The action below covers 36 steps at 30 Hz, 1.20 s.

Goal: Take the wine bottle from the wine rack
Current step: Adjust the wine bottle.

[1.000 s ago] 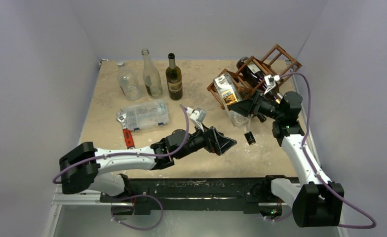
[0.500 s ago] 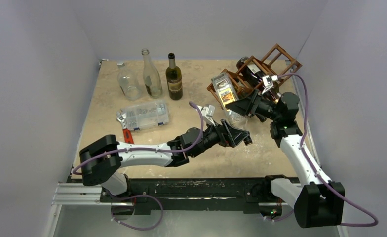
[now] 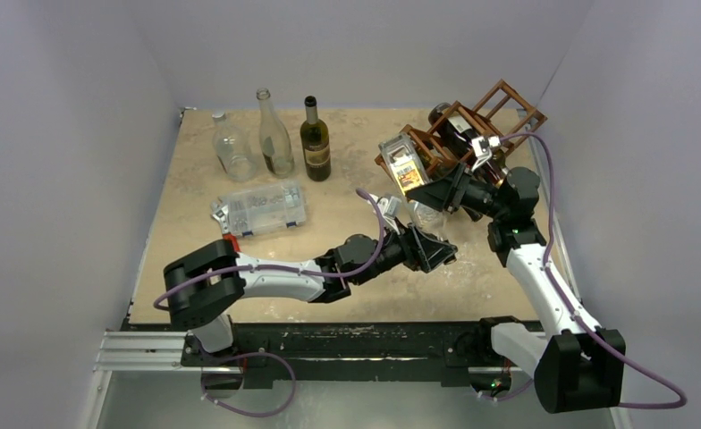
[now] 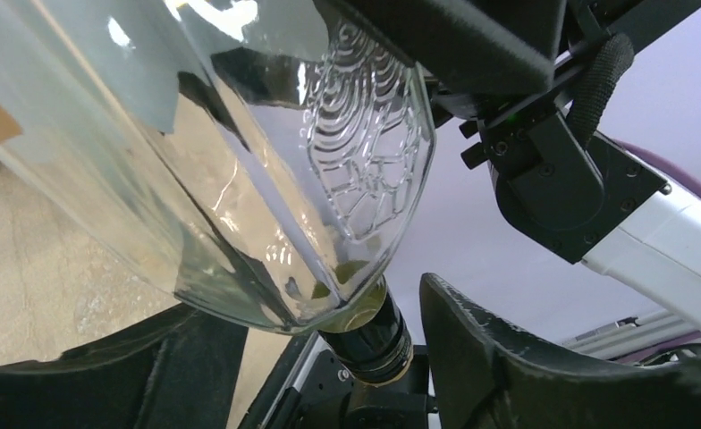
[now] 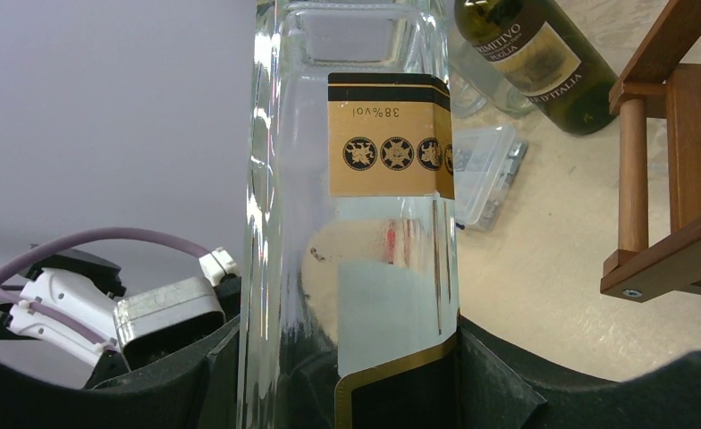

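Note:
The wine bottle [image 3: 404,168] is clear, square-sided glass with a gold label, and it slants neck-down in front of the reddish-brown wine rack [image 3: 499,107]. My right gripper [image 3: 438,190] is shut on its body. The right wrist view shows the glass [image 5: 356,223] pinched between both black fingers [image 5: 499,384]. My left gripper [image 3: 434,250] sits at the bottle's lower end. In the left wrist view the black cap [image 4: 371,335] lies between the left gripper's [image 4: 329,340] open jaws, with a gap to the right finger [image 4: 526,357]. A dark bottle [image 3: 454,134] lies in the rack.
Two clear bottles [image 3: 233,147] [image 3: 274,134] and a dark green one [image 3: 315,141] stand at the back left. A clear plastic compartment box [image 3: 259,210] and a red tool [image 3: 232,243] lie at mid-left. Walls close in on both sides, the right one right behind the rack.
My left arm has swung right, up to the bottle's cap, and its jaws have narrowed around it. The right gripper has kept its hold on the bottle and barely moved.

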Available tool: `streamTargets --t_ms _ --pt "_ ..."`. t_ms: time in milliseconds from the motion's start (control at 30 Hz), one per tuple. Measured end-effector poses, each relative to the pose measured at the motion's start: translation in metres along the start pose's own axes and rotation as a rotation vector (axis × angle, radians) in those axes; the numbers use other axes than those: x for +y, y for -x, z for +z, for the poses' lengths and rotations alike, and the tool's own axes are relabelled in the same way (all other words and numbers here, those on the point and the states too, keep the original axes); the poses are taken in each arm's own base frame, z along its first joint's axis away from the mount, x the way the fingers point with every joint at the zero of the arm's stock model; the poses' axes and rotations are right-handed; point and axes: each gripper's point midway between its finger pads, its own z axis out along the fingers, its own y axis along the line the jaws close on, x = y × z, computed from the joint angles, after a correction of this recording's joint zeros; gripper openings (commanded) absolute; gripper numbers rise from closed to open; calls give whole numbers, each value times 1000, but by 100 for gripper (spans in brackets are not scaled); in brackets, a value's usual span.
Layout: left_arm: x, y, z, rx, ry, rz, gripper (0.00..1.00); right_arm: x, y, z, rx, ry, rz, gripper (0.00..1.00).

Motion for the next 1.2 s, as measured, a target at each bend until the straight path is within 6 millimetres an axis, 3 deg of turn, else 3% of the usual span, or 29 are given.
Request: streamTargets --t_ms 300,400,567,600,700,867,1067,1200 --pt "5 -1 9 -33 -53 6 57 4 -5 -1 14 20 -15 0" --pt "6 2 9 -55 -60 -1 42 7 -4 -1 9 28 -27 0" --pt "10 6 4 -99 -78 -77 4 12 0 -1 -9 54 -105 0" --pt "11 7 3 -103 -81 -79 0 14 1 -1 -12 62 -128 0" --pt "13 6 -3 -117 -100 -80 0 16 -2 0 -5 67 -128 0" --pt "24 1 -19 -116 -97 -65 0 8 -9 -1 13 48 -107 24" --pt "41 6 -44 -104 -63 -18 0 0 -15 -1 31 16 -78 64" --pt "47 9 -57 -79 -52 2 0 -3 -19 -2 46 7 -60 79"
